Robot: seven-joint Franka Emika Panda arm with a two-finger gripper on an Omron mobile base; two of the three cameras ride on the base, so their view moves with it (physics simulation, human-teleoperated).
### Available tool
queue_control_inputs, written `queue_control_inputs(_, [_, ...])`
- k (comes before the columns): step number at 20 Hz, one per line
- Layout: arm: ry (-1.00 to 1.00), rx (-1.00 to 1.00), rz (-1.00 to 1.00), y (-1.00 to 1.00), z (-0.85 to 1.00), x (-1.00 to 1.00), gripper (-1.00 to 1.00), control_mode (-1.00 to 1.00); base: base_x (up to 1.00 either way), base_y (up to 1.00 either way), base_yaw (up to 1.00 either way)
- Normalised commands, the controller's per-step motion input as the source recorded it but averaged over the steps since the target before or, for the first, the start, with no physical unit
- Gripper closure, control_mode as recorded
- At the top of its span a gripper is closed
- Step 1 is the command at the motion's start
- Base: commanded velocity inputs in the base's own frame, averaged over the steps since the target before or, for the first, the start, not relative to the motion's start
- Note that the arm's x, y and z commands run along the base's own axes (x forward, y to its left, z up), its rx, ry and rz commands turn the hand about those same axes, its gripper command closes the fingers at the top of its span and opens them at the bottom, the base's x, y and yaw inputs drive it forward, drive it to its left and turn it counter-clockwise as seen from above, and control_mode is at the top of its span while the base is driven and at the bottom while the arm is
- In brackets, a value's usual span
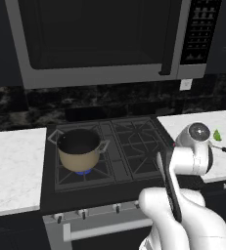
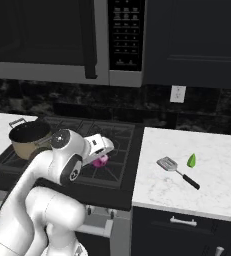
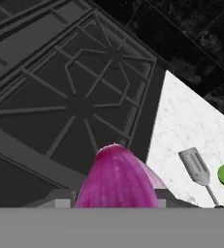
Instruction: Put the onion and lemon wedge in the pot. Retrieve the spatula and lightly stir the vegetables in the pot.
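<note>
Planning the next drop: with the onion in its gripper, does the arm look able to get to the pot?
Probably yes. The gripper holds the onion above the stove grates, and the pot sits open-mouthed on the far-left burner with nothing standing between them.

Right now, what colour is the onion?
Magenta-purple; the onion shows best in the hand view.

A black stove (image 1: 134,146) carries the tan pot (image 1: 79,150) on its front left burner. On the white marble tabletop (image 2: 217,185) to the stove's right lie the spatula (image 2: 177,171) and, just beside it, the green lemon wedge (image 2: 191,160).
</note>
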Motion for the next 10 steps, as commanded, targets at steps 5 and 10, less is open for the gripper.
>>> queue_control_inputs(5, [0.04, 0.13, 0.04, 1.0, 0.93, 0.0, 1.0, -1.0, 0.0, 0.0, 0.0])
queue_control_inputs(10, [0.08, 0.03, 0.05, 1.0, 0.41, 0.0, 1.0, -1.0, 0.0, 0.0, 0.0])
